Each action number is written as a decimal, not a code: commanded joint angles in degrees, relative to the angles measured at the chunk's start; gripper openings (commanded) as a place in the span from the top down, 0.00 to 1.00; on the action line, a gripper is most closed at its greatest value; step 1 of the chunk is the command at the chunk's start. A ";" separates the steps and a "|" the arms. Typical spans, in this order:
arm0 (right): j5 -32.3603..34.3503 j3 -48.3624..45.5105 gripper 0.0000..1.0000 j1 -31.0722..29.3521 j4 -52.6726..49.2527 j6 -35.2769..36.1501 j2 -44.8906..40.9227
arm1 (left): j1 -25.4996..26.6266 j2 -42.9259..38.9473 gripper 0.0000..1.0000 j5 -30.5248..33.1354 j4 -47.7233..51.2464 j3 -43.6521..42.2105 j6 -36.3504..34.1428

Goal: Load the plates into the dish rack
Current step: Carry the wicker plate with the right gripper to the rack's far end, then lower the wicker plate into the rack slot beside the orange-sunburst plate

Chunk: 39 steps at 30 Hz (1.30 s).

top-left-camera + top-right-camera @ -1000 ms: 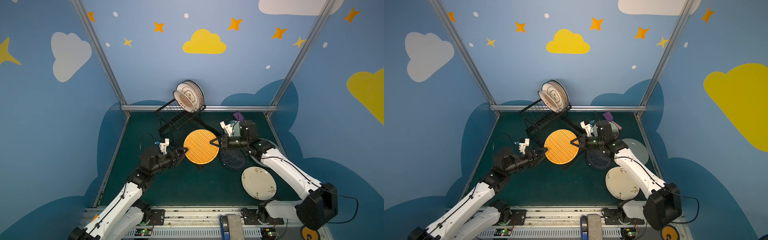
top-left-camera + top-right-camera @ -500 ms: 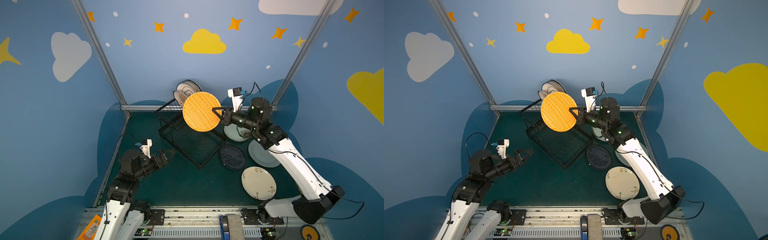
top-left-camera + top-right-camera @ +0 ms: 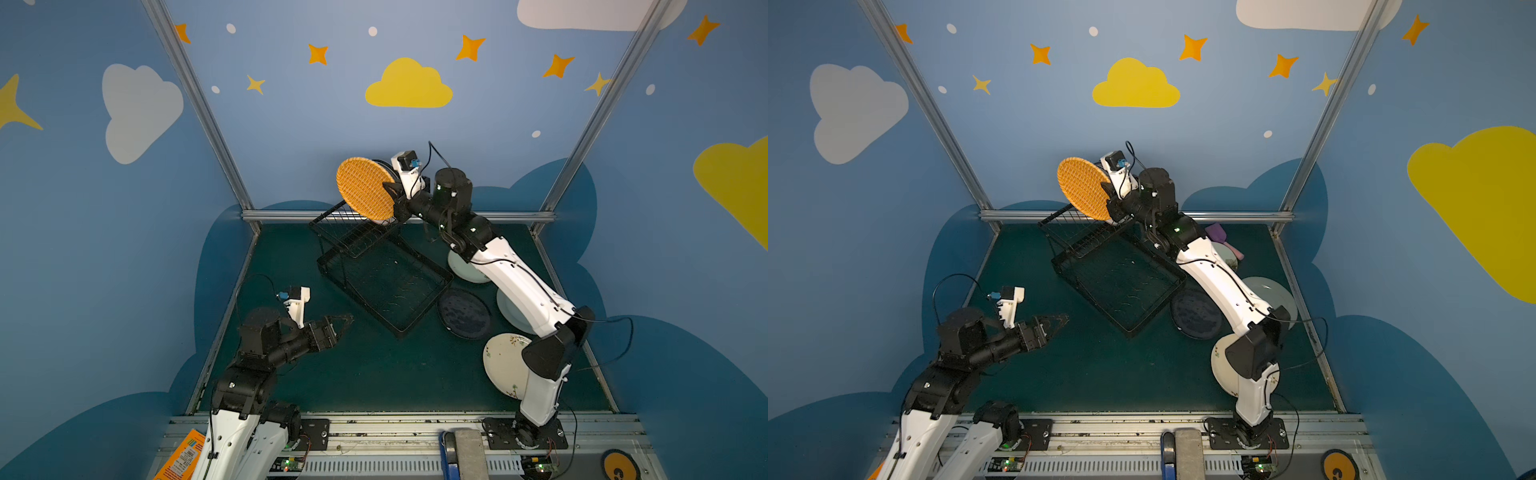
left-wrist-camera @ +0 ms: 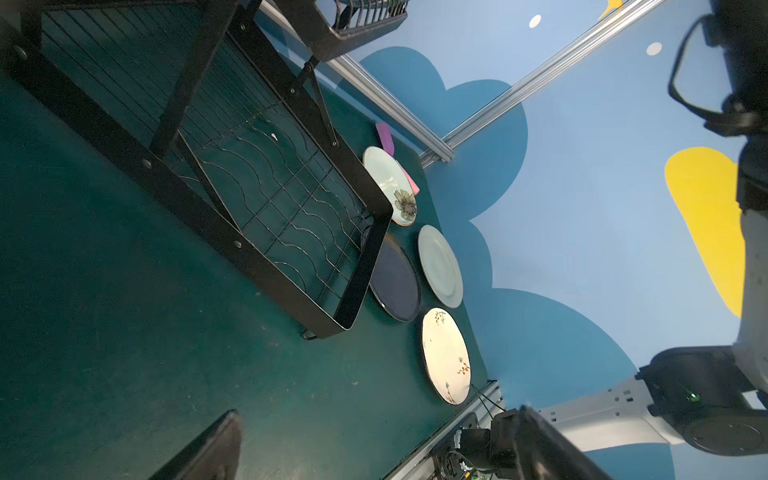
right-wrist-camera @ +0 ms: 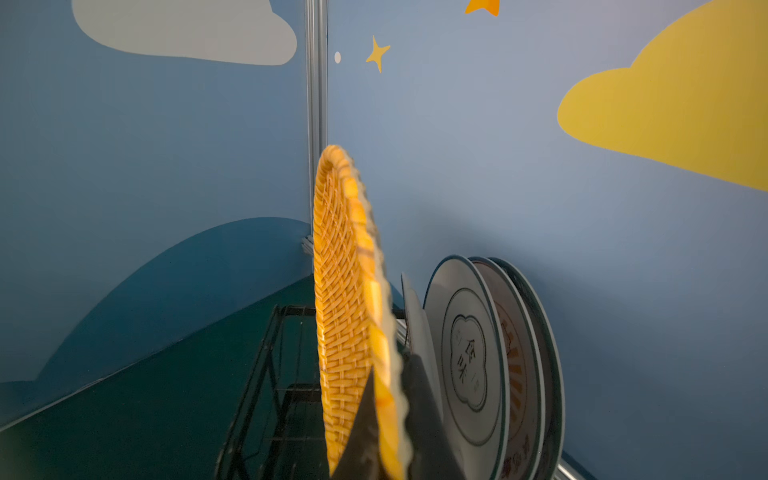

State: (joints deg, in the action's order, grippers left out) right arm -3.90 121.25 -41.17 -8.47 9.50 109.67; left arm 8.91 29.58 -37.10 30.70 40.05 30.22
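Orange woven plate (image 3: 365, 193): on edge, over the upper tier of the dish rack (image 3: 357, 249), at the table's 12 o'clock in both top views. Right gripper (image 3: 391, 194) is clamped on its rim at the plate's 3 o'clock. Racked plates (image 5: 478, 353) stand just beside it. Right arm is stretched long. Left gripper (image 3: 338, 323), jaws wide and empty, hovers at the rack's 8 o'clock, with the left arm folded low.

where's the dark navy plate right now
In both top views the dark navy plate lies flat right of centre, at a corner of the dish rack, left of the pale green plate.
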 commanded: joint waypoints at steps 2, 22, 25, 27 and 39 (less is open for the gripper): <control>4.42 6.43 1.00 -0.91 2.71 7.13 3.37 | -0.36 -0.58 0.00 -0.87 -1.40 -0.56 -1.17; 12.55 14.98 1.00 -2.77 4.11 14.55 15.23 | -0.99 -1.62 0.00 -4.63 -4.29 -1.53 0.03; 13.02 15.97 1.00 -2.60 3.73 14.27 16.17 | -1.02 -2.24 0.00 -4.38 -4.56 -1.65 0.06; 13.30 16.31 1.00 -2.60 3.68 14.20 16.80 | -1.15 -2.41 0.00 -4.34 -4.61 -1.64 0.05; 14.62 17.97 1.00 -2.33 3.21 12.12 19.76 | -1.98 -2.34 0.00 -4.51 -4.79 -1.77 0.18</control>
State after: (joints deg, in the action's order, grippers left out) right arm 9.82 136.94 -43.59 -7.57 22.85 129.23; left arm 7.35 27.57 -40.91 27.38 38.61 30.50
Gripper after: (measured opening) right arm 0.071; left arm 0.996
